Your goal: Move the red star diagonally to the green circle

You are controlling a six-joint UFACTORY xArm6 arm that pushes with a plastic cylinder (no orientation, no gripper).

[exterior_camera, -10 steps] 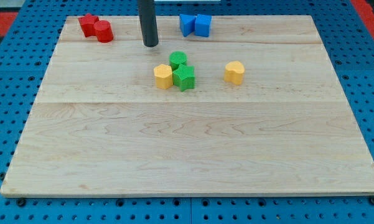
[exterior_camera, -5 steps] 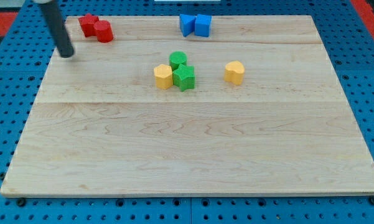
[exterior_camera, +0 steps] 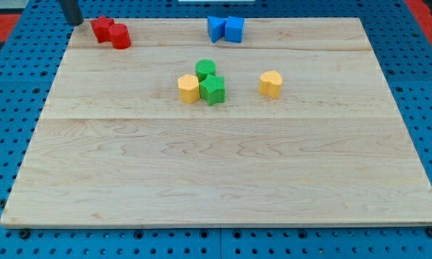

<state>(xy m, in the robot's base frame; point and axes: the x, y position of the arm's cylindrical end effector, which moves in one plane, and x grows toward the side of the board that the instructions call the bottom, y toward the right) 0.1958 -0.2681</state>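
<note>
The red star (exterior_camera: 101, 28) sits at the board's top left corner, touching a red cylinder (exterior_camera: 120, 36) on its right. The green circle (exterior_camera: 205, 70) lies near the board's upper middle, touching a green star (exterior_camera: 212, 90) below it. My tip (exterior_camera: 75, 21) is at the view's top left, just left of the red star and a small gap apart from it, at the board's top left edge.
A yellow hexagon block (exterior_camera: 189, 88) touches the green star's left side. A second yellow block (exterior_camera: 271, 83) lies to the right. Two blue blocks (exterior_camera: 226, 29) sit together at the top edge. The wooden board (exterior_camera: 223, 173) rests on a blue pegboard.
My tip has moved from the top middle leftwards across the board, then up to the top left corner beside the red star. No block has moved.
</note>
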